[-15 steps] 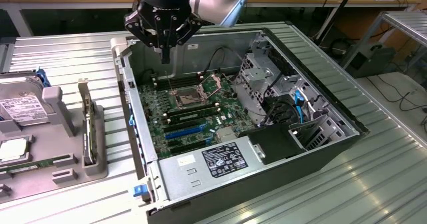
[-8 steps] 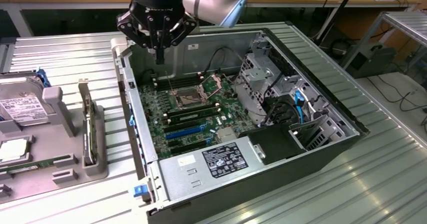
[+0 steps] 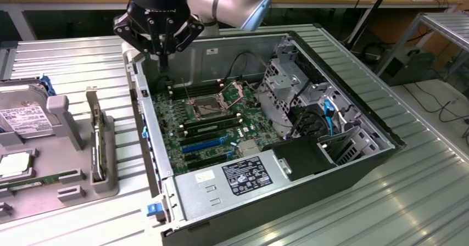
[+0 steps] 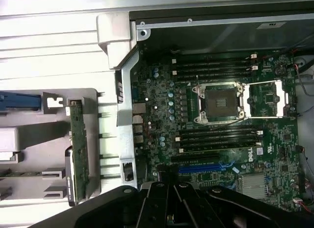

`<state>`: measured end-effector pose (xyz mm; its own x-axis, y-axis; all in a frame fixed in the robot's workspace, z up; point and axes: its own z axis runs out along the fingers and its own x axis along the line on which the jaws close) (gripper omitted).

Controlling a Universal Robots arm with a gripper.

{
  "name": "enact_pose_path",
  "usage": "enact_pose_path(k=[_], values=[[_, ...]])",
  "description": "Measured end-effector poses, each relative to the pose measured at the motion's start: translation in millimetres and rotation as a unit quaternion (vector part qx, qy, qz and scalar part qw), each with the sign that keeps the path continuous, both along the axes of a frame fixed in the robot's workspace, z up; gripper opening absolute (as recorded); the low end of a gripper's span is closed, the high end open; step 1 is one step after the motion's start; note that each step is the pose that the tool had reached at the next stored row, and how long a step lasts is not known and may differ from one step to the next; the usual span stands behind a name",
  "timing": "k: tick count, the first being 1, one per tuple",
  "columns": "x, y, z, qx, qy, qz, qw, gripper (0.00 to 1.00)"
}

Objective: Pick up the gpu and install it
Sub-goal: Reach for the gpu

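Gpu (image 3: 96, 147) standing on its edge in a slot of the grey holder (image 3: 44, 202), just outside the open computer case (image 3: 293, 202), at the exterior view's left of it, touched by nothing. Gripper (image 3: 162, 65) hanging over the case wall nearest the holder, apart from the gpu, fingers closed together, holding nothing. Holder and case both resting on the ribbed metal desk (image 3: 66, 59).

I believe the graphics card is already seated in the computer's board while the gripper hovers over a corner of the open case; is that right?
Not quite. The graphics card is not seated in the board; it stands on edge in the gray holder beside the case, as the exterior view shows. The gripper does hover over a corner of the case.
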<state>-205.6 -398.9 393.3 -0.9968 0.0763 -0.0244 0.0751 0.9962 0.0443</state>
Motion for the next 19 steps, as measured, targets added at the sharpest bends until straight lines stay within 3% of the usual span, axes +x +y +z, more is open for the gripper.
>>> enact_pose_path(k=[19], values=[[-30.0, 0.0, 0.0, 0.0, 0.0, 0.0, 1.0, 0.11]])
